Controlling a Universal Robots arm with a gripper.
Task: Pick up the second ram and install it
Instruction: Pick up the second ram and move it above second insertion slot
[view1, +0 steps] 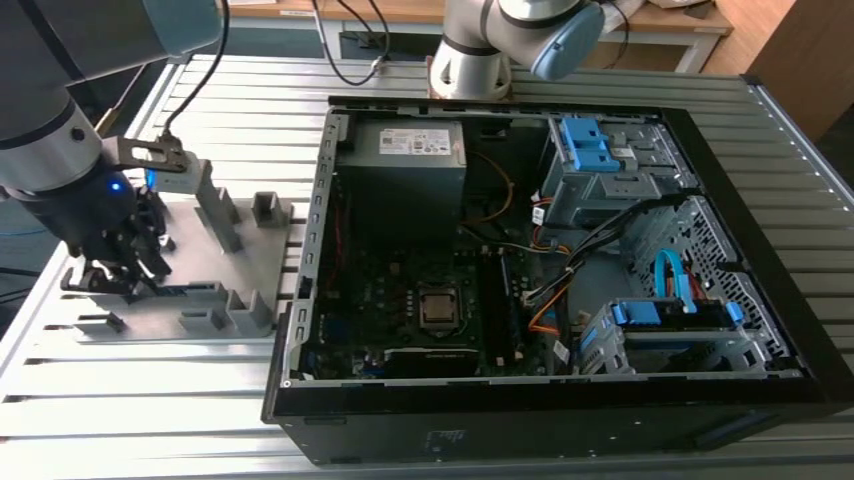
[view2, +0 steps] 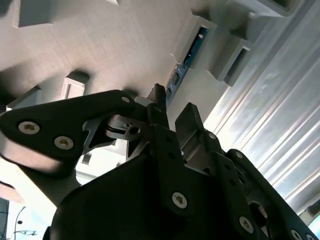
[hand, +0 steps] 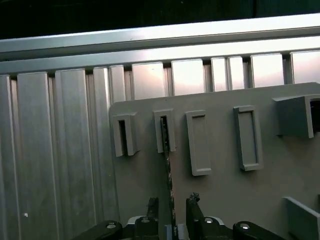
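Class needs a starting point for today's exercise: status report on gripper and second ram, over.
Gripper low at grey holder, jaws open astride second ram. Ram on edge, end in its slot, not yet lifted. Slot walls flank that end.

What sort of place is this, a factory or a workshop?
Probably a robotics lab or test bench for computer assembly: an opened desktop computer case lies on a slatted metal table, and a robot arm's gripper hangs over a memory stick standing in a grey holder plate.
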